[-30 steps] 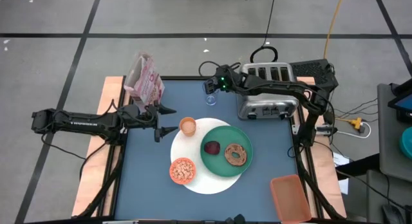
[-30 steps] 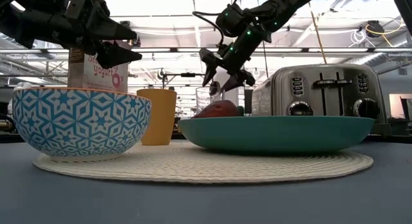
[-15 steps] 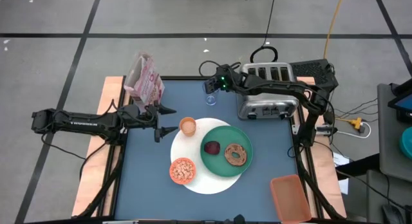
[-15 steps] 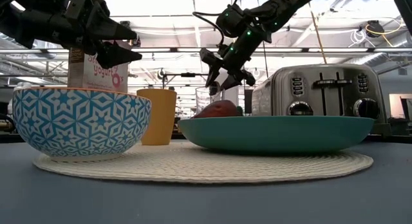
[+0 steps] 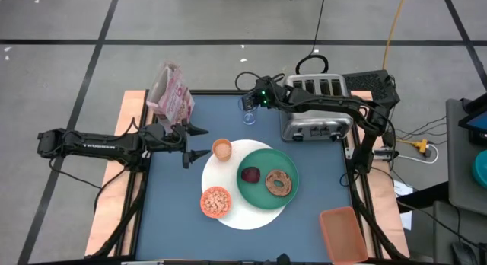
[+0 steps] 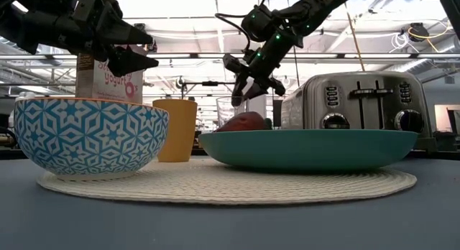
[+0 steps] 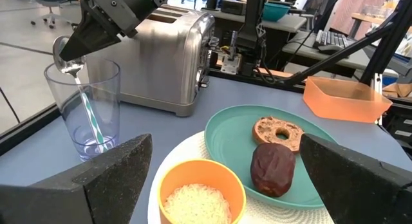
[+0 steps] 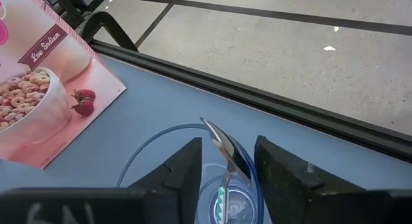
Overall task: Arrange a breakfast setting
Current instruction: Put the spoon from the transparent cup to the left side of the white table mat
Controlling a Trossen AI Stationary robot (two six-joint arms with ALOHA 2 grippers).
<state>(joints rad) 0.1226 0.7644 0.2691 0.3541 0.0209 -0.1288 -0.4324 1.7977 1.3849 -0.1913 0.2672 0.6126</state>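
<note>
The spoon stands in the glass left of the toaster, behind the plate.

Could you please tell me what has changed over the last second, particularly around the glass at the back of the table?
The right gripper, above the clear glass, has narrowed its fingers around the metal spoon standing in it. The left gripper stayed open and hovering beside the orange cup. The green plate, bagel and bowl have not moved.

Right gripper is closing on the metal spoon over the clear glass.
</note>
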